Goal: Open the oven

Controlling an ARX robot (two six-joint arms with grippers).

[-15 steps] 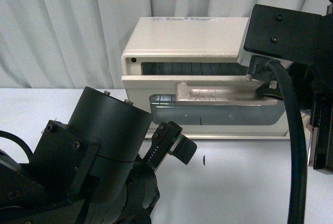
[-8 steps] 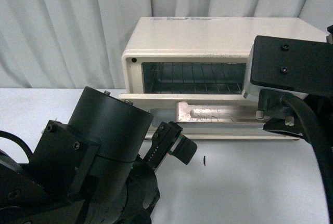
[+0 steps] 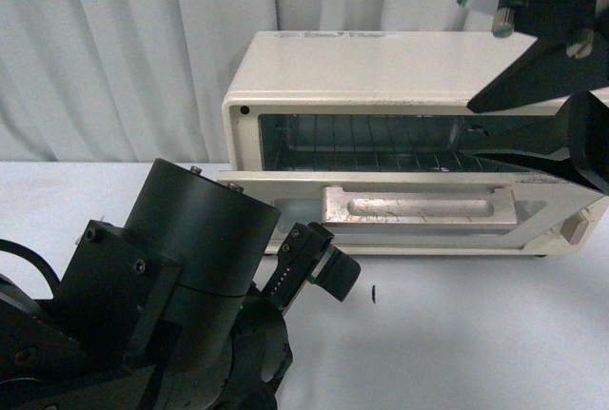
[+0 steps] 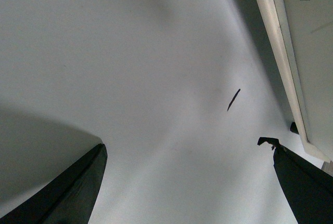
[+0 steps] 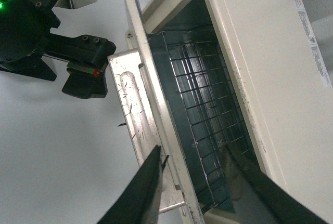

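A pale curtain (image 3: 124, 48) hangs at the back. On the left, low in the front view, sits the big black left arm (image 3: 162, 277). Its left hand (image 3: 319, 272) is low over the white worktop (image 3: 457, 334), just in front of the oven's left corner. In the left wrist view the left hand (image 4: 184, 146) is spread wide, with one dark finger (image 4: 78, 193) on each side and nothing between them but bare worktop. A small dark mark (image 3: 374, 293) lies on the worktop near this hand.

The oven (image 3: 381, 68) stands in the middle and to the right, at the back of the worktop, close to the curtain. It is a cream-white box. Its door (image 3: 276, 184) is dropped down and lies almost flat in front of it. The silver-grey bar handle (image 3: 419, 205) faces up on the door. The inside is open to see, and the wire rack (image 3: 362, 158) sits in it.

On the right, the right hand (image 3: 473, 134) hangs in front of the oven's open mouth. Its black fingers (image 3: 533, 77) are spread apart and hold nothing. In the right wrist view one finger (image 5: 140, 193) is over the door and the other is over the rack.
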